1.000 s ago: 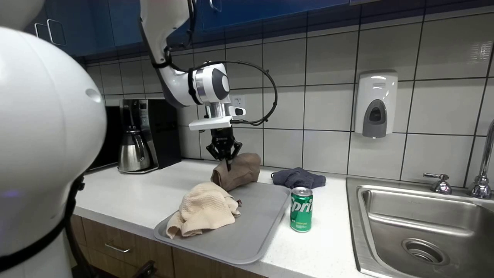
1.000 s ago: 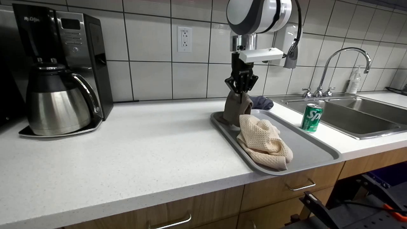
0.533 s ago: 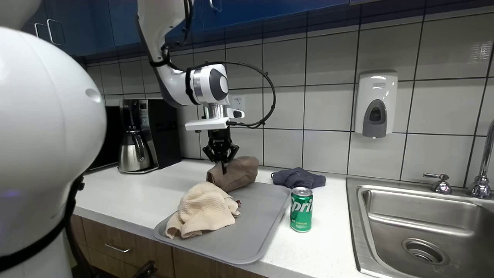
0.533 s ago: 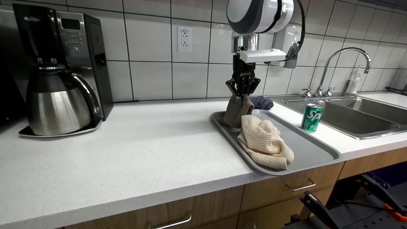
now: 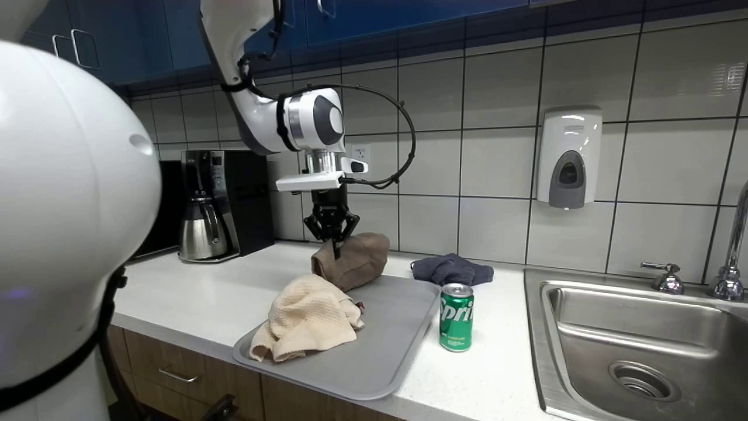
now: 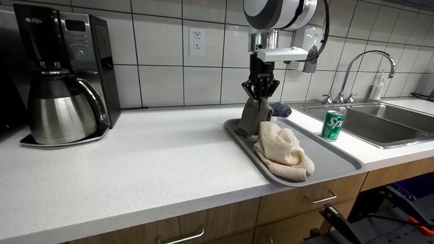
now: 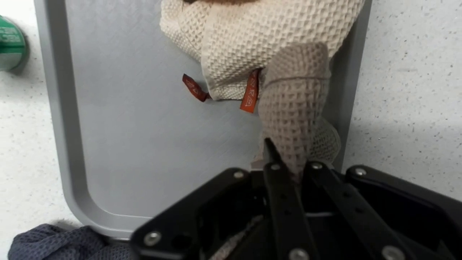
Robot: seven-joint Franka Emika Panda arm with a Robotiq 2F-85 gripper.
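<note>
brown cloth point(image 5: 362, 260) in pincer point(image 5: 336, 251), both shifted toward beige cloth point(image 5: 315, 321)

Bunched brown cloth point(image 5: 359, 261) (waffle-textured): pinched in jaws over tray point(image 5: 385, 339).

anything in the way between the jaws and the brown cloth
Nothing visible: the jaws are shut directly on the brown cloth. The cream cloth lies beside it on the gray tray, not between them.

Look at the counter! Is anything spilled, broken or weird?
The gray tray pokes slightly past the counter's front edge, so it looks out of place. The cream towel on it is crumpled, and the brown towel looks bunched in the end effector. I see no spill or damage.
</note>
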